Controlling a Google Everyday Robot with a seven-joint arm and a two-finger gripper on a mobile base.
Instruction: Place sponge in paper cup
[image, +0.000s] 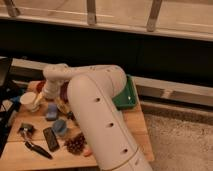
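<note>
A white paper cup (28, 100) stands upright at the left end of the wooden table (127, 125). A blue sponge (51, 111) lies flat on the table just right of the cup. My white arm reaches across the table from the lower right, and its gripper (38, 100) hangs at the cup's right side, just above and left of the sponge. The arm hides the table's middle.
A green bin (126, 98) sits at the table's right back edge. A round blue object (60, 127), a black remote (50, 138), a brown clump (76, 144) and a black tool (35, 149) lie near the front. A dark counter wall runs behind.
</note>
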